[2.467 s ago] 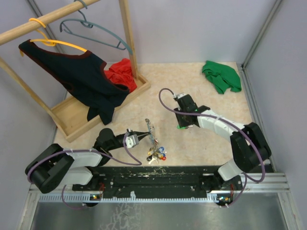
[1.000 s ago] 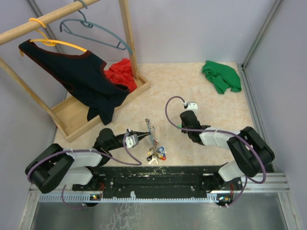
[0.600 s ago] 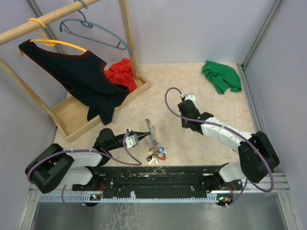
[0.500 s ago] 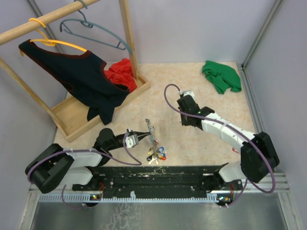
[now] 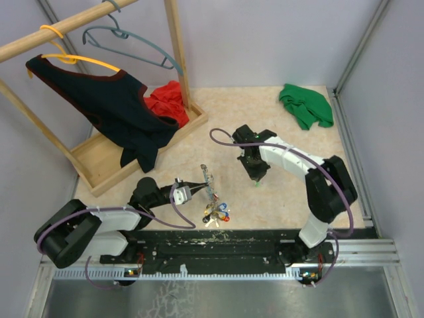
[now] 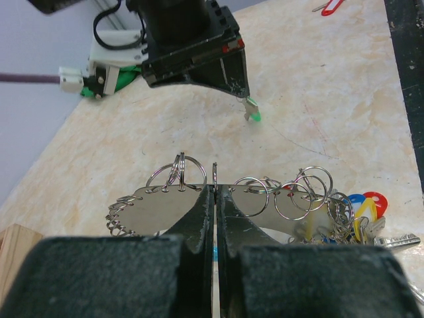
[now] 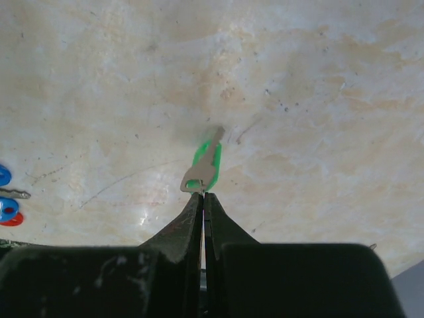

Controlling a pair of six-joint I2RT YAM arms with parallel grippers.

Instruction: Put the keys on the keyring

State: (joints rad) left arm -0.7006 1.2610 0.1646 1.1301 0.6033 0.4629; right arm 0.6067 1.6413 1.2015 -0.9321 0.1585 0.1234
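The right gripper [image 7: 202, 194], its dark tapered fingers pinched tight, grips one end of the green key [image 7: 204, 169], a small flat sliver of silvery metal and glossy green plastic, over the middle of the mottled beige table [image 5: 291, 199]. The left gripper [image 6: 215, 192] is clamped on the keyring [image 6: 165, 202], a silvery coiled loop strung with thin wire rings and round blue, yellow and red tags [image 6: 363, 207], close to the table's near edge.

shiny metal keyring [image 6: 156, 207], green plastic-headed metal key [image 7: 204, 169]
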